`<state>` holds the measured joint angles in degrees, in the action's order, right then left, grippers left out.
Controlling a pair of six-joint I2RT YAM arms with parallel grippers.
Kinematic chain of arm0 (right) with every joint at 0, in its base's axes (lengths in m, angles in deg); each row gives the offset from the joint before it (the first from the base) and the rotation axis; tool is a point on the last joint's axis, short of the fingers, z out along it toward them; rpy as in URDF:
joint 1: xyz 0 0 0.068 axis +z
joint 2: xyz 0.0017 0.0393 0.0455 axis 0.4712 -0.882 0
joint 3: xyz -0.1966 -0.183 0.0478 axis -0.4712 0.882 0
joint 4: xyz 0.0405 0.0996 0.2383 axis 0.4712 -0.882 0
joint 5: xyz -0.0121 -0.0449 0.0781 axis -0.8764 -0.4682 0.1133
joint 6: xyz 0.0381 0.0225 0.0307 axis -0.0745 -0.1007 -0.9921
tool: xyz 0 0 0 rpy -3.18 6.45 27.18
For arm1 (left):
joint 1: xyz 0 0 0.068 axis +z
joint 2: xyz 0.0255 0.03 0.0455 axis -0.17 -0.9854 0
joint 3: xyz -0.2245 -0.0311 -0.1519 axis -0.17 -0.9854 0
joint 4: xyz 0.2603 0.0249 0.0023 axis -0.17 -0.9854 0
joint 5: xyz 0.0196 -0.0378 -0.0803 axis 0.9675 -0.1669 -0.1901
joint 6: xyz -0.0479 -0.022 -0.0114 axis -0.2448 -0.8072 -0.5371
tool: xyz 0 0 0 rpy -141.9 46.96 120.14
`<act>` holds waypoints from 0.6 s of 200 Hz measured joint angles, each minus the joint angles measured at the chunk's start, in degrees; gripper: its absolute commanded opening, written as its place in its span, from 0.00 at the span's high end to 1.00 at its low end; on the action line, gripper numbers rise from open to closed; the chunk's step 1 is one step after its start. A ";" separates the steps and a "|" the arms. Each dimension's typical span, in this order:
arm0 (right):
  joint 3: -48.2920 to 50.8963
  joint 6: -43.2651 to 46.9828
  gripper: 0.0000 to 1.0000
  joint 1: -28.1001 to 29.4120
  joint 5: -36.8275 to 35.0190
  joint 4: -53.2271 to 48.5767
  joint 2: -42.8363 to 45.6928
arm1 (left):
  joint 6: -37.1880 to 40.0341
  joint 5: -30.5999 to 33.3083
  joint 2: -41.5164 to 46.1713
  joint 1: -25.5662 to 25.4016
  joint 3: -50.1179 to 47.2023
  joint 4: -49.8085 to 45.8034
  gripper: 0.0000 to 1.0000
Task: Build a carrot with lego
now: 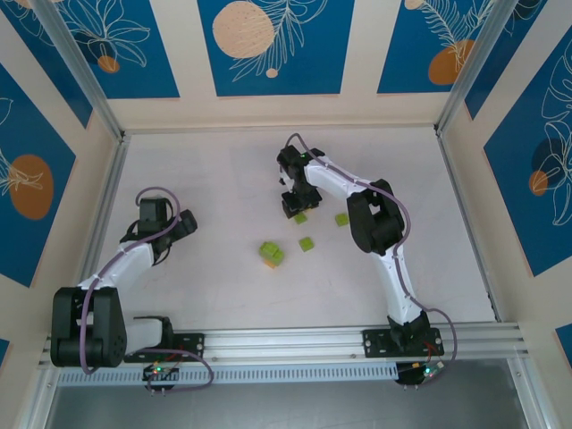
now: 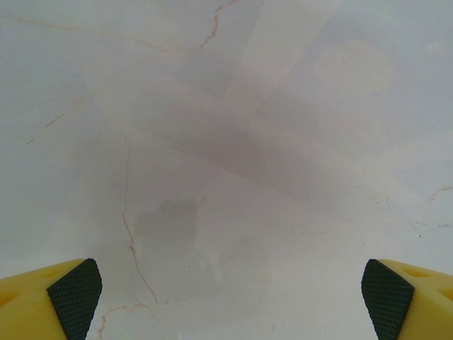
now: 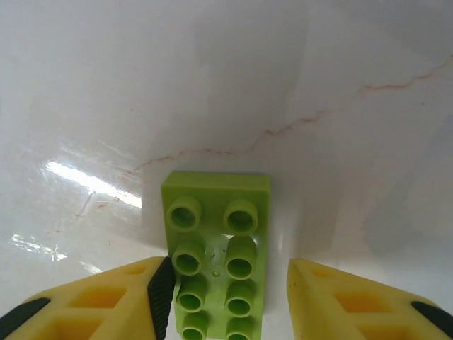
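Lego brick [image 3: 216, 241]: likely light, rigid, slick; eight studs.
Hold: pinch long sides.
Right fingers [image 3: 333, 304]: apart, straddling brick.
Left fingers [image 2: 71, 297]: wide apart over tabletop [image 2: 226, 142].

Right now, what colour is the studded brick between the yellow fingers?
The brick is lime green, clearest in the right wrist view.
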<state>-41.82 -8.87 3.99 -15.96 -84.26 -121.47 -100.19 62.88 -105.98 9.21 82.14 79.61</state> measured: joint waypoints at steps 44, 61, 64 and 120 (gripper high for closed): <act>1.18 0.02 0.53 0.00 0.33 0.63 0.00 | 0.00 0.00 -0.11 0.00 0.00 0.00 0.03; 1.18 0.02 0.53 0.00 0.33 0.72 0.00 | 0.00 0.00 -0.11 0.00 0.00 0.00 0.03; 1.18 0.02 0.52 0.00 0.31 0.74 0.00 | 0.00 0.00 -0.11 0.00 0.00 0.00 0.03; 1.09 0.04 0.53 0.00 0.13 0.70 0.00 | 0.00 0.00 -0.11 0.00 0.00 0.00 0.03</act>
<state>-40.73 -8.83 3.99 -15.83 -83.57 -121.47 -100.19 62.88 -106.09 9.21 82.14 79.61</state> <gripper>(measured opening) 0.475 0.971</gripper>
